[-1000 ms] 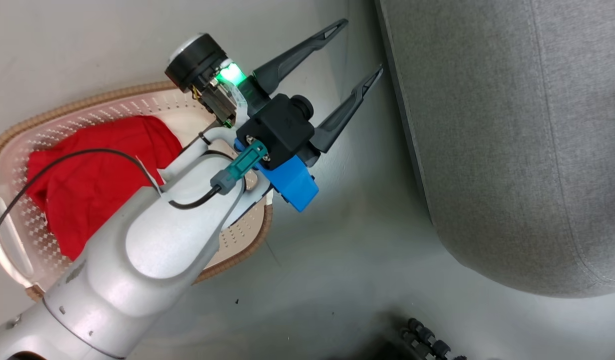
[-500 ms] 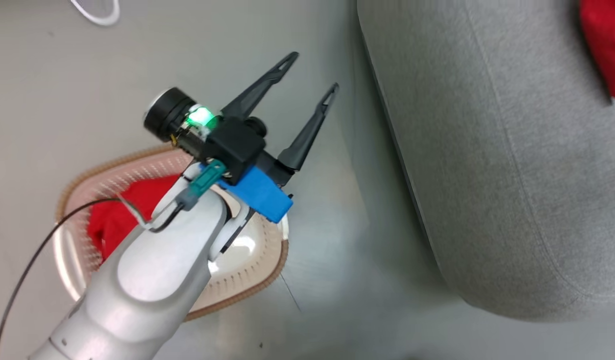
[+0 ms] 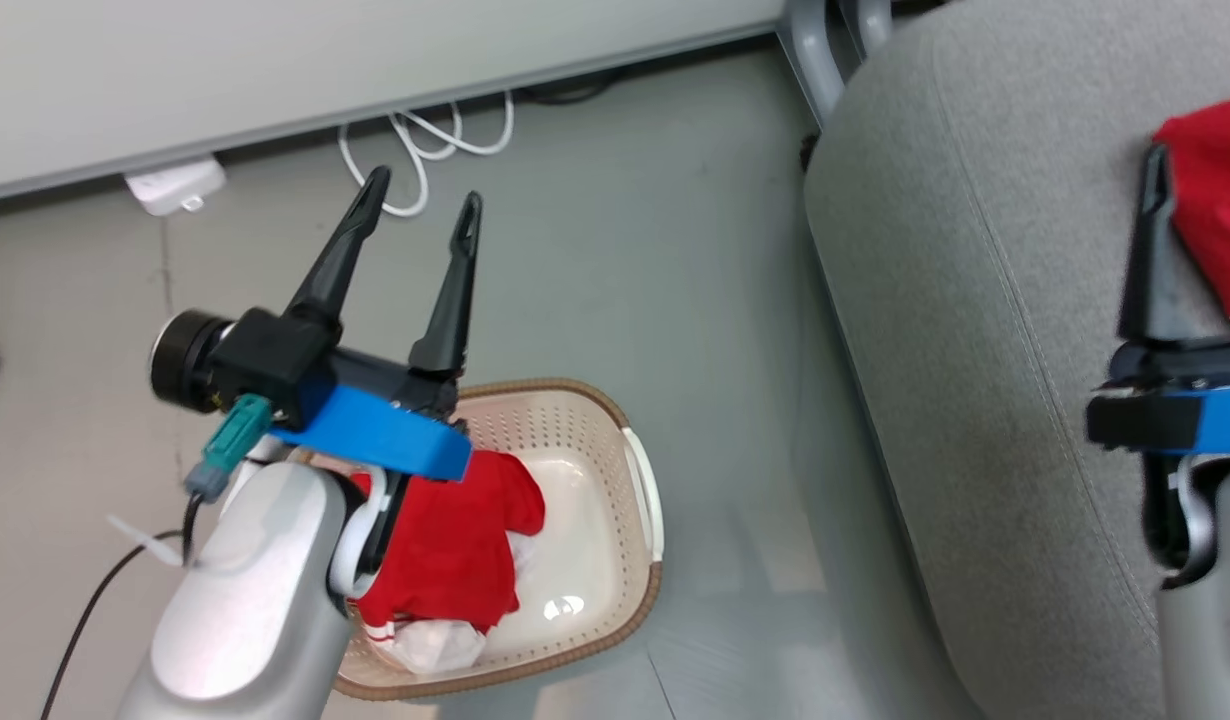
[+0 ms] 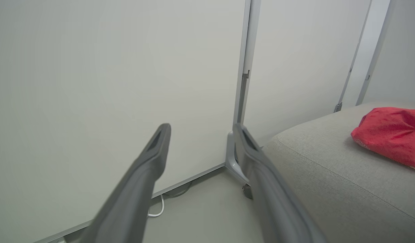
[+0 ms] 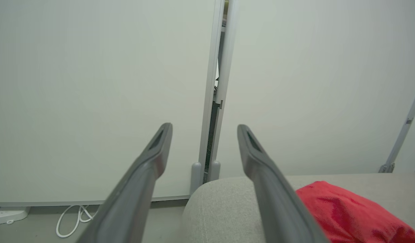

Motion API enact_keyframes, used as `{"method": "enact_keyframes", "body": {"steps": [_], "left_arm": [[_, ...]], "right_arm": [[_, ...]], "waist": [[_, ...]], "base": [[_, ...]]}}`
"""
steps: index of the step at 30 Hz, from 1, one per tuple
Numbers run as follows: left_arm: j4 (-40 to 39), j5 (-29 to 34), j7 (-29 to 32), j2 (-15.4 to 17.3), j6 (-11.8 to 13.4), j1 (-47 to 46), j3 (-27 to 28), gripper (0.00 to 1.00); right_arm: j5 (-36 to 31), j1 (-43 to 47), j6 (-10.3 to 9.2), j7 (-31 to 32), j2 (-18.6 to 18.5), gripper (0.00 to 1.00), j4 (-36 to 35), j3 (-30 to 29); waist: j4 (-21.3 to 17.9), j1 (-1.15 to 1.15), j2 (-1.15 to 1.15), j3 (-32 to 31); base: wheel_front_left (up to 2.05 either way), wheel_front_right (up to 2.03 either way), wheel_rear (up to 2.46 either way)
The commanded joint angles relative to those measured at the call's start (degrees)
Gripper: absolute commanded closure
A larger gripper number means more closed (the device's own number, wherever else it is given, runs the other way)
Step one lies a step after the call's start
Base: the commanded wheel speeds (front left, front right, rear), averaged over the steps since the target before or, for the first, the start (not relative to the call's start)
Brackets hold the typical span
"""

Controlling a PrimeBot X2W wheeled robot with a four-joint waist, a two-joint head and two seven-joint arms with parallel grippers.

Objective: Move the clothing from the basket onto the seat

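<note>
The large grey fabric-upholstered seat [image 3: 975,350], rounded at its edge with a faint seam, spreads beneath the right gripper [image 5: 204,127] and well to the right of the left gripper [image 3: 423,190]. The cream-white perforated plastic basket [image 3: 575,430] with a brown woven-look rim sits on the floor [image 3: 675,250] under the left gripper's wrist. 1 soft crumpled red garment [image 3: 1215,190] rests on the seat just beside the right gripper; a red-and-white garment [image 3: 455,540] slumps in the basket, so the job looks part done. Both grippers stand spread and empty, probably readied for the next pick.

The left end effector [image 4: 201,128] gapes empty toward the wall [image 4: 92,67]; red clothing [image 4: 389,135] lies on the seat [image 4: 329,182], right.
</note>
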Motion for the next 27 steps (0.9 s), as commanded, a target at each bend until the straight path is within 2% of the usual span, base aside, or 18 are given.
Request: {"method": "enact_keyframes", "body": {"steps": [1, 7, 14, 27], "left_arm": [[-0.4, 0.4, -0.2, -0.1, 0.2, 1.7, 1.4, 0.00], [-1.2, 2.0, -0.2, -1.5, -0.5, 7.7, 8.0, 0.00], [-2.0, 4.4, -0.2, -3.3, -2.2, 14.8, 13.4, 0.00], [-1.9, 7.4, -0.2, -6.4, -5.4, 22.5, 18.4, 0.00]], "right_arm": [[-0.1, 1.5, -0.06, 0.0, 0.4, 0.00, -0.3, 1.0], [0.4, 5.0, -0.06, 0.0, 1.9, 0.00, -0.5, 4.9], [1.1, 9.9, -0.06, 0.0, 3.1, 0.00, -0.8, 6.1], [2.2, 19.0, -0.06, 0.0, 6.3, 0.00, 1.0, 6.0]], "waist": [[2.3, 0.02, 0.00, -3.0], [4.1, 0.02, 0.00, -7.0], [5.7, 0.02, 0.00, -10.7], [8.2, 0.02, 0.00, -15.5]], "base": [[0.00, 0.00, 0.00], [0.00, 0.00, 0.00], [0.00, 0.00, 0.00], [0.00, 0.00, 0.00]]}}
